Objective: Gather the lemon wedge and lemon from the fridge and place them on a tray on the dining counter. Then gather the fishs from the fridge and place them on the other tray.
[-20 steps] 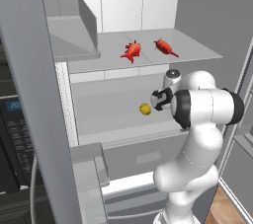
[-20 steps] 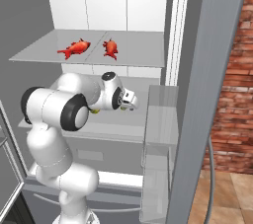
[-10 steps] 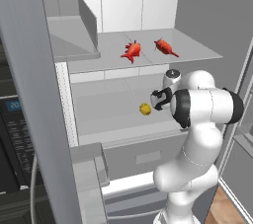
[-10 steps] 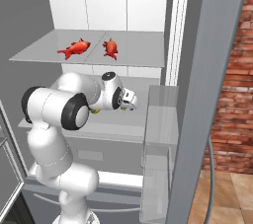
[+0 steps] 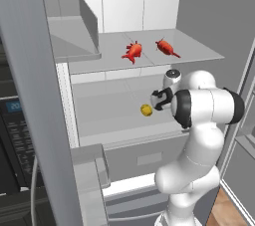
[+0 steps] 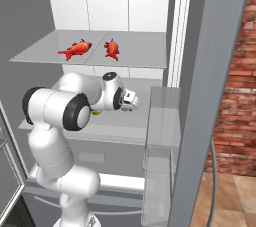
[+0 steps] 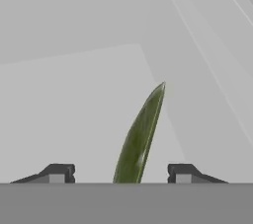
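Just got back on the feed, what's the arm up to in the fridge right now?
The arm has reached into the open fridge, with its end effector at the middle shelf beside the lemon. In the hand view a thin green wedge-like sliver stands between the spread fingertips, not gripped. Both fish lie on the shelf above, untouched.

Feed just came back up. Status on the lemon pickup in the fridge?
Pincer open, inside fridge at lower shelf. Green sliver between the fingertips. Lemon beside the hand, not gripped. Both fish on upper shelf. Nothing blocking.

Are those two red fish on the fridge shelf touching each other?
Apart. In the left base view, bare shelf shows between one fish and the other fish.
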Robot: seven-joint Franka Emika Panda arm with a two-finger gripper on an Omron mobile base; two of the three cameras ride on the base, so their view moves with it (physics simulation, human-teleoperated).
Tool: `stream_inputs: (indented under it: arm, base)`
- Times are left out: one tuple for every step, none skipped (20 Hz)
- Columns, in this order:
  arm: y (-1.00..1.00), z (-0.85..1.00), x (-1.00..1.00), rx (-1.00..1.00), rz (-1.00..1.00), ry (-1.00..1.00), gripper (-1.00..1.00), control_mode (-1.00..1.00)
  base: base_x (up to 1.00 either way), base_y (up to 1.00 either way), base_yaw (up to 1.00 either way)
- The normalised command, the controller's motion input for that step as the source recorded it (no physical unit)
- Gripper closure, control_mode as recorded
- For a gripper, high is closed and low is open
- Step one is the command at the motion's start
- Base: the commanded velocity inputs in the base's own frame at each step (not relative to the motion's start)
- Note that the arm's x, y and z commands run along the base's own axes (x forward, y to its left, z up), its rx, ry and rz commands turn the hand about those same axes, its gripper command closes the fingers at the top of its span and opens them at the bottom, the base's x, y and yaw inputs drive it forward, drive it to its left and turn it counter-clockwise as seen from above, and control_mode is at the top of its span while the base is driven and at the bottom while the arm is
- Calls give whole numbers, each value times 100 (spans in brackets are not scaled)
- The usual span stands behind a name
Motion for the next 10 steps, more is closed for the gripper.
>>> stream_inputs:
  arm:
    - [0, -19, 0, 0, 0, 0, 100, -100]
    - [0, -23, 0, 0, 0, 0, 100, -100]
    - [0, -23, 0, 0, 0, 0, 100, -100]
    - [0, -22, -7, 0, 0, 0, 100, -100]
    - [0, -21, -12, 0, 0, 0, 100, -100]
    - [0, -19, -17, 0, 0, 0, 100, -100]
    - [0, -16, -21, 0, 0, 0, 100, -100]
    - [0, -14, -25, 0, 0, -3, 100, -100]
    - [0, -11, -24, 0, 0, -4, 100, -100]
    - [0, -6, -28, 0, 0, -6, 100, -100]
  base:
    - [0, 0, 0]
    - [0, 0, 0]
    - [0, 0, 0]
    - [0, 0, 0]
    - [0, 0, 0]
    - [0, 0, 0]
    - [0, 0, 0]
    - [0, 0, 0]
    - [0, 0, 0]
    - [0, 0, 0]
